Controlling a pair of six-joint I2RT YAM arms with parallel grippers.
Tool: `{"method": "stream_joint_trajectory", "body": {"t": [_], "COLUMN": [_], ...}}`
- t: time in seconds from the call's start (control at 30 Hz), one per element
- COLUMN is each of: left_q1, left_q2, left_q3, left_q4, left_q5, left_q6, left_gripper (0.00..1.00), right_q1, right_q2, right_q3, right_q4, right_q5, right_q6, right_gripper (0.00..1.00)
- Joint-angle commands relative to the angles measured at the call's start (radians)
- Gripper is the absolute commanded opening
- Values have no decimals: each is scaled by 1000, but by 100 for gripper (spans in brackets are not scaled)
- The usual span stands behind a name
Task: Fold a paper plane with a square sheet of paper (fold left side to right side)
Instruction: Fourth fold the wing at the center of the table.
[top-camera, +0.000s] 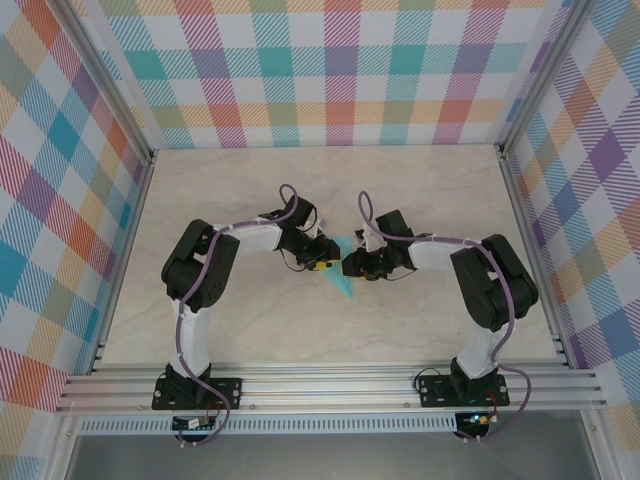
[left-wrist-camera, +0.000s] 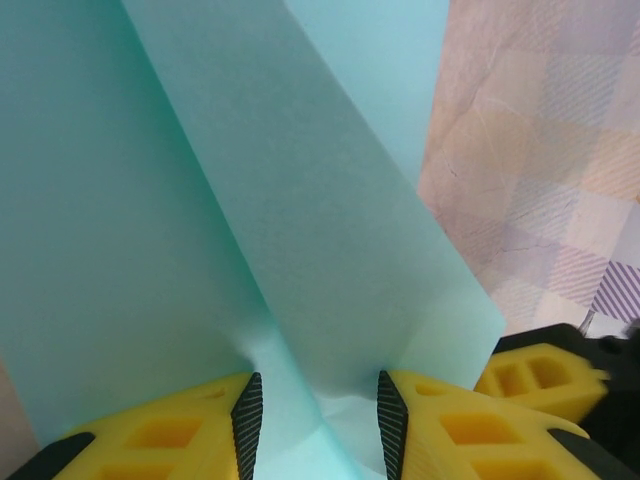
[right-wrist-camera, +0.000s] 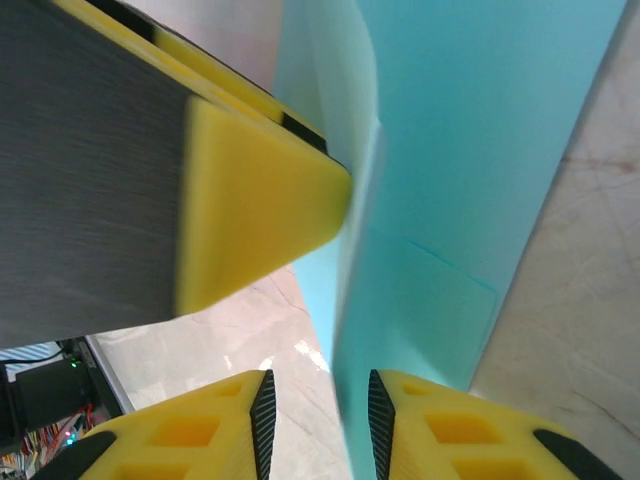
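The left pincer (left-wrist-camera: 318, 408) is seen from its own wrist with its yellow fingers held partly apart, and the gap between the black pads is filled by the square sheet of paper (left-wrist-camera: 300, 200). Both pads are met by the turquoise surface, but whether the sheet is clamped or merely straddled cannot be told. A folded flap is laid slantwise over the lower layer, its crease running from the upper left down into that gap. The right pincer (right-wrist-camera: 317, 405) is shown with its fingers apart and nothing clamped. Pale stone is visible through most of the opening, and a raised edge of the sheet is seen rising just beside the right-hand pad. Beyond that edge a flat turquoise layer is spread, marked by a faint creased corner. In the right wrist view a yellow-tipped finger of the left pincer is brought up against the raised edge from the left. In the left wrist view a finger of the right pincer is seen at the lower right, just beside the sheet's border. From above, the two pincers are met tip to tip over the middle of the desk (top-camera: 300, 190). The sheet is lodged between them, with a pointed corner directed toward the near edge. The desk is enclosed by checked walls (top-camera: 330, 70) on three sides.
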Motion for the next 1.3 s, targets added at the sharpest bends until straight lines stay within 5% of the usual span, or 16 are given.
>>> {"method": "stream_joint_trajectory", "body": {"t": [0.0,0.6,0.83,1.07,1.27], "left_q1": [-11,-11,-11,-11,-11], "left_q2": [48,44,44,42,42], "left_q3": [-8,-8,-8,-7,-6], "left_q4": [-71,-71,-71,-74,-76], "left_q5": [-70,-72,-70,-71,-72], "left_q6": [18,20,20,22,24], "left_gripper": [38,38,38,38,38], "right_q1": [-33,-67,-67,-67,-67], "right_q2": [-57,117,151,162,167], "right_q3": [-2,140,152,162,176], "right_q4": [5,35,18,-5,-53], "right_q5": [-54,-101,-93,-71,-21], "right_q6": [-10,79,66,48,17], "right_gripper": [34,29,23,5,3]}}
